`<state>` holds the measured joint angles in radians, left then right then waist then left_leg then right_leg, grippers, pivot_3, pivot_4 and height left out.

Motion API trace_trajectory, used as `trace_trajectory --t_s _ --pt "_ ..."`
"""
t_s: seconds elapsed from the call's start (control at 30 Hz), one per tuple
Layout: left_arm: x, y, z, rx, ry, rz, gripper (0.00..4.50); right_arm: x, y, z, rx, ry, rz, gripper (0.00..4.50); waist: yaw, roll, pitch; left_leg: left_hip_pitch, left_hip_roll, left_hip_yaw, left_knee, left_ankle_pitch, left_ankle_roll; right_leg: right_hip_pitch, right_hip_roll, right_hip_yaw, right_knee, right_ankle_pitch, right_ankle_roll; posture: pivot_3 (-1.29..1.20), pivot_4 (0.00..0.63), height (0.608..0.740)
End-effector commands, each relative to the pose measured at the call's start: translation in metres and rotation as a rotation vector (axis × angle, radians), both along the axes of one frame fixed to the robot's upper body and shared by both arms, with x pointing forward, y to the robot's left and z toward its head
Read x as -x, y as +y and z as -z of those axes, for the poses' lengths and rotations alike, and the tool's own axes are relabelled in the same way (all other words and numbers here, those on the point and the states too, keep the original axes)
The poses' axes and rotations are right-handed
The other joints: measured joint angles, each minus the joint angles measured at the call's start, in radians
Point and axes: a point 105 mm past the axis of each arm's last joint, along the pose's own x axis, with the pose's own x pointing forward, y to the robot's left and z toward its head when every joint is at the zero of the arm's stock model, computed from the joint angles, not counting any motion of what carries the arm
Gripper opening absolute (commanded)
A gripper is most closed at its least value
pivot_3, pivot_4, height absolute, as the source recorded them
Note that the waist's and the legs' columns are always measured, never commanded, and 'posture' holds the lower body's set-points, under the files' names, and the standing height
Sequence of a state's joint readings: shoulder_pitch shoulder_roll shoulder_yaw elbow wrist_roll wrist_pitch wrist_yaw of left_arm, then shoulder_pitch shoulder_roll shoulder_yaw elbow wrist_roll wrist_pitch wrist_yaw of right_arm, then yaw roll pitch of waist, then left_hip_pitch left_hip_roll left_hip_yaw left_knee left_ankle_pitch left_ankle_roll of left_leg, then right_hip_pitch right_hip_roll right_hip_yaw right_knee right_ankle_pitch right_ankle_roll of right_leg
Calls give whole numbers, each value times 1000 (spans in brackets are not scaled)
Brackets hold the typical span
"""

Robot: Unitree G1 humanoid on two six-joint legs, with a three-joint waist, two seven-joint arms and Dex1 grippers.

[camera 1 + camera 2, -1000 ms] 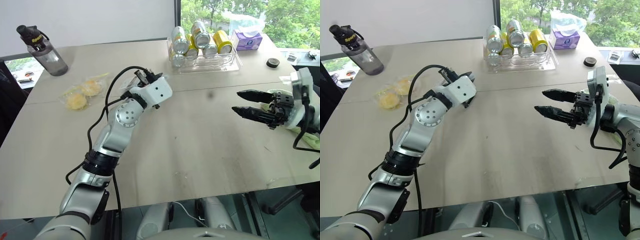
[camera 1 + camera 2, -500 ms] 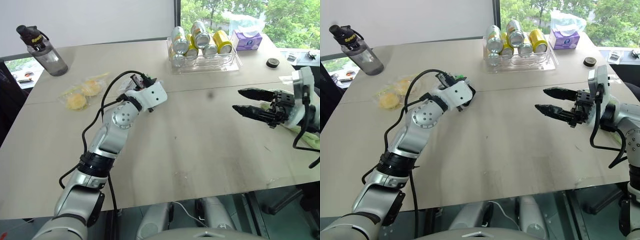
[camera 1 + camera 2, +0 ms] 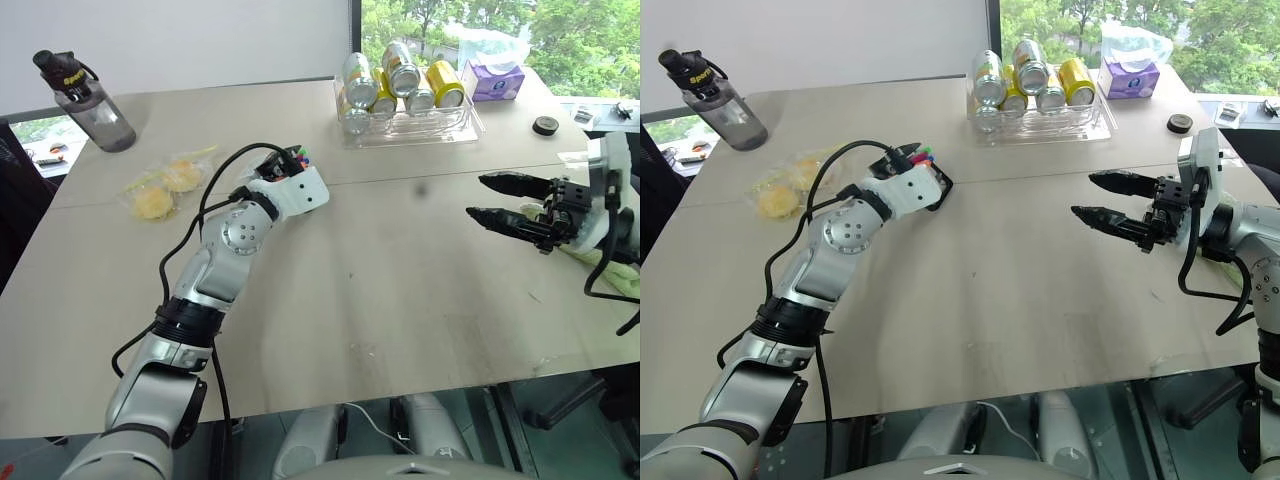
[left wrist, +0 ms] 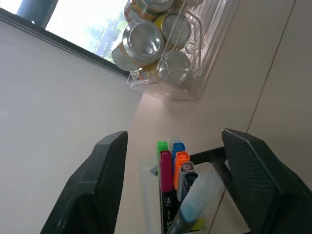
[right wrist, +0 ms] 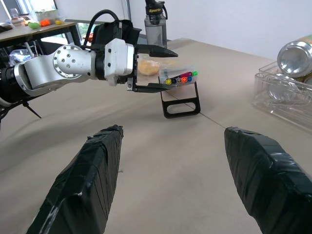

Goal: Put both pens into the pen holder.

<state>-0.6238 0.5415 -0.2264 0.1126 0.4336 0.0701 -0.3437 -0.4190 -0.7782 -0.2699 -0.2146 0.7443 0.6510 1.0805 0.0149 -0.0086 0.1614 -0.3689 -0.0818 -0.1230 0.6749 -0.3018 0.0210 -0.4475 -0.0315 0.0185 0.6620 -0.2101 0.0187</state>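
Observation:
The pen holder (image 5: 181, 105) stands on its black frame at mid-table, and its clear body shows a row of coloured tips. Among short markers in it stand a pen with a pink-magenta end (image 4: 165, 171) and one with a light blue cap (image 4: 193, 202). My left gripper (image 5: 169, 68) is open, level, with a finger on either side of the holder's top and not touching it. The same gripper (image 3: 293, 162) shows just in front of the coloured tips in the left eye view. Off to the right my right gripper (image 3: 477, 196) hangs open and empty above the table.
At the back, a clear tray of cans (image 3: 405, 122) stands beside a purple tissue box (image 3: 493, 78) and a small black disc (image 3: 545, 125). A dark water bottle (image 3: 90, 100) stands at the back left. A bag of yellow food (image 3: 165, 185) lies left of the holder.
My left gripper has gone from shut to open, and the hand has shifted a little left and down. The coloured tips now show beyond it. The right arm has stayed put.

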Motion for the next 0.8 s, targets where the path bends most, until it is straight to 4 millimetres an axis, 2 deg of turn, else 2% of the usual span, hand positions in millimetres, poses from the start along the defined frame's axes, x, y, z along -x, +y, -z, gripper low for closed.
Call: trace_trajectory --t_s 0.03,0.23,0.33,0.47,0.53,0.67,0.8 --pt "-1 5 -13 -7 -57 -6 4480 1 -3 -9 12 -44 14 3584 0 0 0 0 0 0 0 0 0 0 0 0 0 0 0 0 150 740" --pt "-1 7 -13 17 -64 -15 4480 1 -3 -7 16 -41 13 3584 0 0 0 0 0 0 1 0 0 0 0 0 0 0 0 0 150 740" --pt "4 6 -17 102 -66 10 4480 1 -1 -1 39 -27 10 3584 0 0 0 0 0 0 1 0 0 0 0 0 0 0 0 0 150 740" --pt "37 -4 -40 506 -31 266 4480 -2 -2 20 97 9 33 3584 0 0 0 -1 0 -1 2 0 0 0 0 -1 0 0 0 0 150 740" --pt "51 -1 -38 596 41 343 4480 -6 -4 34 139 18 65 3584 -3 0 0 -2 0 -1 4 0 1 0 0 -1 0 0 0 0 150 740" --pt "72 21 -15 706 256 369 4480 -14 -9 55 155 41 116 3584 -4 1 0 -2 0 0 6 0 1 0 0 -1 2 0 0 0 150 740" --pt "105 46 36 740 545 278 4480 -15 -19 86 198 77 181 3584 -9 1 -1 0 1 0 7 0 1 1 0 0 3 0 0 0 150 740"
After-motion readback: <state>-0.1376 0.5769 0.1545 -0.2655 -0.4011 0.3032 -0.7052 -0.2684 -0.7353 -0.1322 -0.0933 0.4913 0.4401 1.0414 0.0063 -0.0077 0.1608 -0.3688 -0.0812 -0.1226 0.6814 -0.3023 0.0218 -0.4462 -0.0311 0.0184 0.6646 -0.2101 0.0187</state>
